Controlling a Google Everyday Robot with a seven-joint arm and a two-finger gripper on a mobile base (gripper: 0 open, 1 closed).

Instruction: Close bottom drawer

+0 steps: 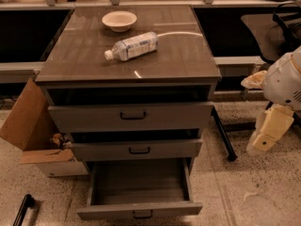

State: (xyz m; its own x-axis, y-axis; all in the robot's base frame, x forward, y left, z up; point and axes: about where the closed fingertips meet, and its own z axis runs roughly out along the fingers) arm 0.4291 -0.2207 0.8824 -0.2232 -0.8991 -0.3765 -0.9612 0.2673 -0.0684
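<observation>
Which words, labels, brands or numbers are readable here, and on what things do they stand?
No text can be read.
Bottle label: too blurred to read.
Box and bottom drawer: no text shows.
Gripper, right of the cabinet, away from the drawer: no marking shows.

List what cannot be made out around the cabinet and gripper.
Camera view:
The gripper hangs right of the cabinet, apart from it; its arm is cut off by the right edge.
The bottom drawer is open; its rear is hidden under the middle drawer.
The top drawer inside is lost in shadow.
The black bar at lower left is cut by the bottom edge.
</observation>
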